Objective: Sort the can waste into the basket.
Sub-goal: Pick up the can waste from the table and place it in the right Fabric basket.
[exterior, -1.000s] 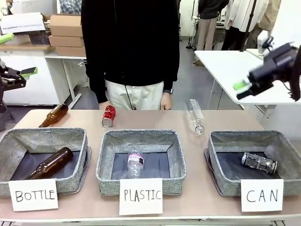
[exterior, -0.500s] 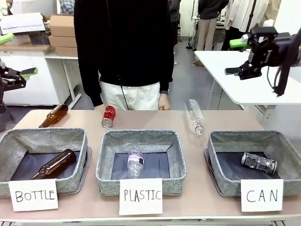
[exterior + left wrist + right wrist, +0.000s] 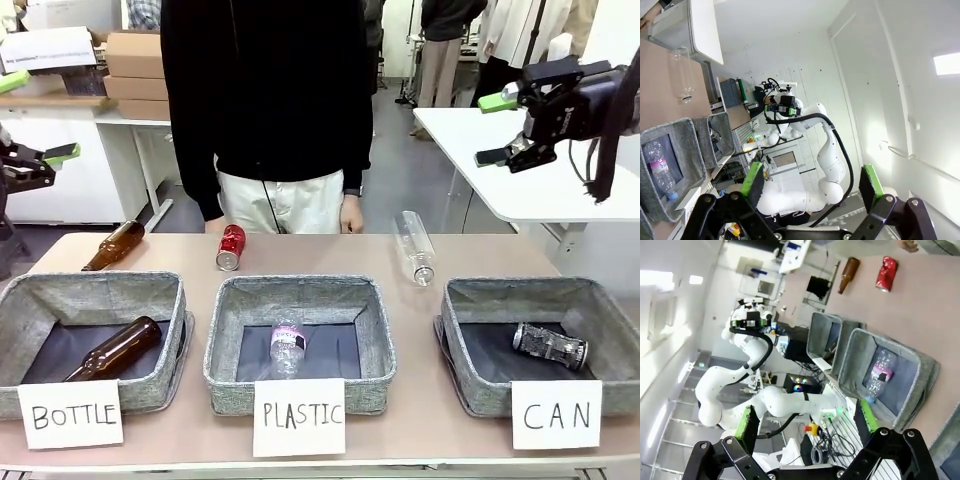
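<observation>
In the front view three baskets stand in one row along the near edge of the table (image 3: pixel 480 255). The CAN basket (image 3: pixel 482 398), at the right end, holds one dark can (image 3: pixel 550 346) lying on its floor. The second can, the red can (image 3: pixel 231 247), lies near the far edge, left of the middle, in front of the person (image 3: pixel 270 100). One brown bottle (image 3: pixel 113 246) lies at the far left corner, and another brown bottle (image 3: pixel 112 348) lies in the BOTTLE basket (image 3: pixel 150 395). One clear bottle (image 3: pixel 415 247) lies near the far edge, right of the middle, and another clear bottle (image 3: pixel 288 347) lies in the PLASTIC basket (image 3: pixel 228 395). The right gripper (image 3: pixel 497 128) hangs high above the right side, spread wide and empty. The left gripper (image 3: pixel 40 163) is at the left edge. In the left wrist view its two fingers (image 3: pixel 752 181) stand apart with nothing between them. In the right wrist view the two fingers (image 3: pixel 747 424) are also apart and empty, and the red can lies far off.
</observation>
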{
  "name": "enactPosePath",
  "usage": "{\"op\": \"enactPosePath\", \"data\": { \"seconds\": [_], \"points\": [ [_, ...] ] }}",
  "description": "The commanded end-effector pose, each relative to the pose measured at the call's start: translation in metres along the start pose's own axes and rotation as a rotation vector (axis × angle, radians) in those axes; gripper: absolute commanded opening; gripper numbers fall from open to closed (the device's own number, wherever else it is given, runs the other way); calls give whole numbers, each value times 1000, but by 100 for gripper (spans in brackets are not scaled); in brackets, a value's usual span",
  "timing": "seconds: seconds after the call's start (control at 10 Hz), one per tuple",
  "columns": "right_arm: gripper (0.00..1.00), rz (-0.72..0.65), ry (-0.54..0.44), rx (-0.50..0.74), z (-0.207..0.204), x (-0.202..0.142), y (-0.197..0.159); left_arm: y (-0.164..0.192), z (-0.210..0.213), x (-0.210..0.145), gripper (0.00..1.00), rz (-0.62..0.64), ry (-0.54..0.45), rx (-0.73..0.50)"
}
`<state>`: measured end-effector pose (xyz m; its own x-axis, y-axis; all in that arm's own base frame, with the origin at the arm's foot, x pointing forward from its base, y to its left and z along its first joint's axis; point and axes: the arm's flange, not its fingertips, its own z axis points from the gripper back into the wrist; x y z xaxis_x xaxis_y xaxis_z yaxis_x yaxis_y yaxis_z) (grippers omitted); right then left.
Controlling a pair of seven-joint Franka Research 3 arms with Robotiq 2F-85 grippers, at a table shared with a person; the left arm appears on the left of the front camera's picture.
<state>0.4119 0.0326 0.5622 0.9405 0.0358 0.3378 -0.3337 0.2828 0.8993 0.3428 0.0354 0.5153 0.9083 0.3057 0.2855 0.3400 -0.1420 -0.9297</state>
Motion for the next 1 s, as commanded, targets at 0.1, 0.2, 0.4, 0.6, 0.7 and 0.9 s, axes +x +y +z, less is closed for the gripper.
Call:
{"op": "enactPosePath", "data": {
  "seconds": [0.1,0.2,0.4,0.6,0.7,0.9],
  "points": [
    [100,15,-11,-9,1,-3,-3,-2,-3,-1,100,-12,-4,-20],
    [100,15,-11,-9,1,-3,-3,-2,-3,-1,100,-12,-4,-20],
    [100,15,-11,-9,1,-3,-3,-2,-3,-1,100,-12,-4,-20],
    [100,15,-11,-9,1,-3,-3,-2,-3,-1,100,-12,-4,-20],
    [100,15,-11,-9,1,-3,-3,-2,-3,-1,100,-12,-4,-20],
    [100,15,-11,-9,1,-3,-3,2,-12,16,100,-50,-1,257]
  ]
}}
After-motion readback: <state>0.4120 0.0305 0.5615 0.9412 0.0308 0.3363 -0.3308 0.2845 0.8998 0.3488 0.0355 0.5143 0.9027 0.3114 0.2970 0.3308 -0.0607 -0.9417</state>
